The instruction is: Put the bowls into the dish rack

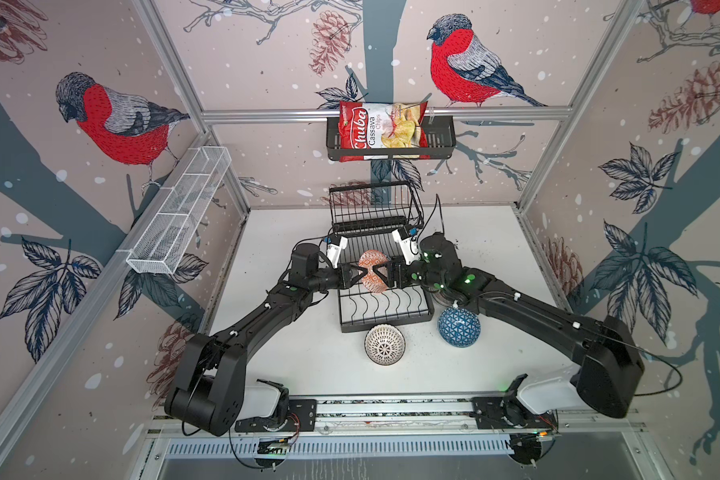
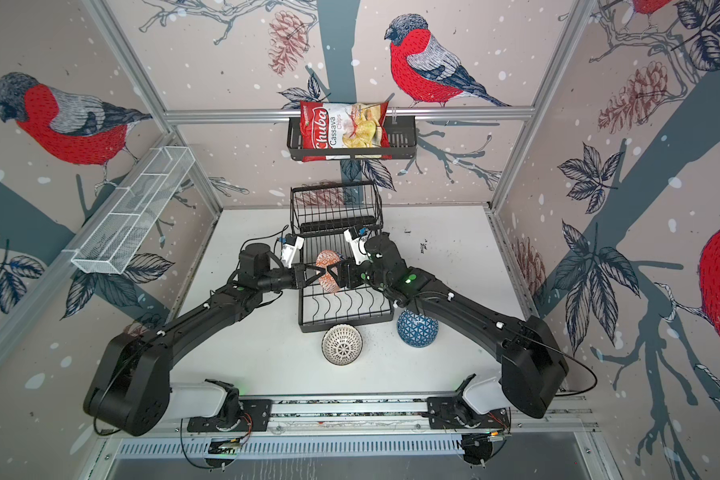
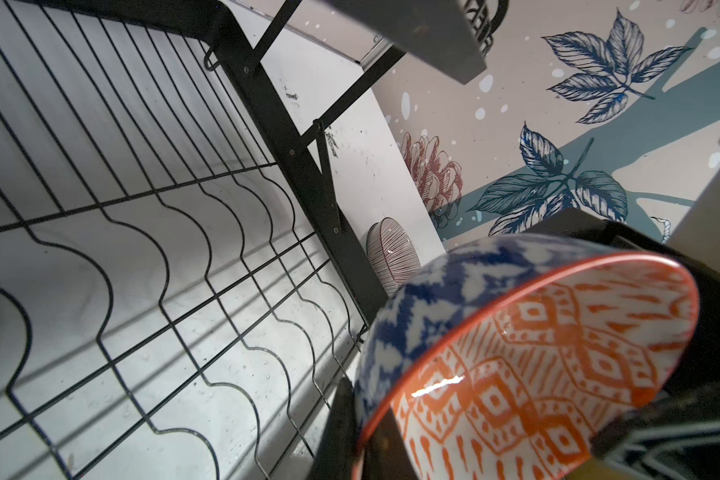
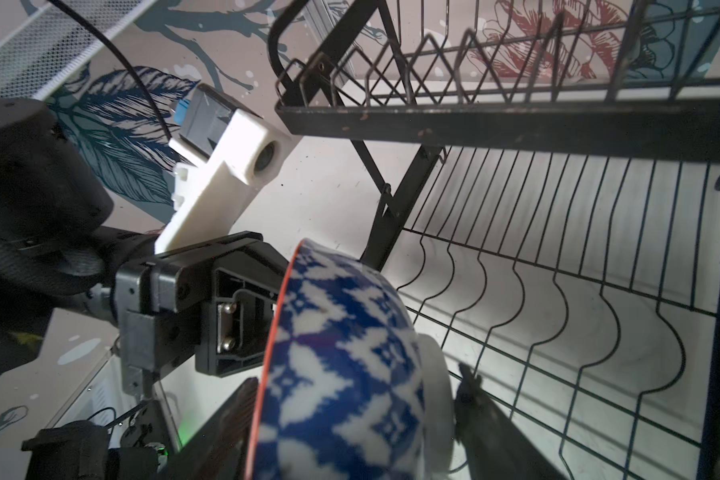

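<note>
Two grippers meet over the dish rack (image 1: 385,326). The left gripper (image 1: 360,274) has its fingers (image 3: 337,436) pinched together on the rim of the orange-lined bowl (image 1: 373,258), one inside and one outside. The right gripper (image 1: 378,274) faces it, fingers spread astride the same bowl's blue outer wall and, as far as I can judge, standing off it. The bowl hangs on edge, mouth turned toward the left arm, just above the wavy slots of the lower tier, so I judge the way in is straight down. The raised basket tier sits close behind, and the slots nearer me show no bowls. Outside the rack, a dotted white bowl (image 1: 384,344) and a blue triangle bowl (image 1: 459,326) sit near its front edge, and a striped bowl (image 3: 389,253) stands beside its rail on the right arm's side.
</note>
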Motion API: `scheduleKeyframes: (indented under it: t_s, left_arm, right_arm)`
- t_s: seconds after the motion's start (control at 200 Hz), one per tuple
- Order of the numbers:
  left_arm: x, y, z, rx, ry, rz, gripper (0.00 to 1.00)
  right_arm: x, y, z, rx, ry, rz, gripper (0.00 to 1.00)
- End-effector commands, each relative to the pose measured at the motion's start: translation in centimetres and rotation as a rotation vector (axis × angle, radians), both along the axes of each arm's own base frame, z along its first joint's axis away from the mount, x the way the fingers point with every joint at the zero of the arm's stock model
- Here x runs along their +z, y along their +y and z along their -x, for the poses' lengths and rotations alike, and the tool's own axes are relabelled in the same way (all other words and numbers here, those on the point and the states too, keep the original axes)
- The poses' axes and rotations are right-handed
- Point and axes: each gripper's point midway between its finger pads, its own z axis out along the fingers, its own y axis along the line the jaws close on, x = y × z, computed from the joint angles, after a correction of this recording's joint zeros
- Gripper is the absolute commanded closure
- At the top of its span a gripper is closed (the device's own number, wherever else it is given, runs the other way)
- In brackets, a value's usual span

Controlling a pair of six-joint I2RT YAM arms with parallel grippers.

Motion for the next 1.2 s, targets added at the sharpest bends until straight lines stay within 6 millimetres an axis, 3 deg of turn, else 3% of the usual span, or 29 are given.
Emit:
scheduleKeyframes:
  t_s: [0.0, 0.36, 0.925, 1.196]
  left_arm:
    - [2.5, -0.5, 0.0, -0.052, -0.084, 0.071, 1.00]
    - [4.3, -1.0, 0.3, -0.111, -0.104, 0.141, 1.00]
    - [4.9, -1.1, 0.5, -0.121, -0.099, 0.151, 1.00]
    - [4.8, -1.1, 0.5, -0.122, -0.098, 0.152, 1.00]
  right_arm:
    - [0.9, -0.3, 0.9, 0.055, -0.003, -0.023, 0.26]
    - [2.3, -3.0, 1.3, 0.062, -0.026, -0.083, 0.22]
    - [3.6, -2.3, 3.1, 0.153, -0.047, -0.196, 0.15]
    - [4.2, -3.3, 2.4, 0.039, -0.110, -0.203, 0.13]
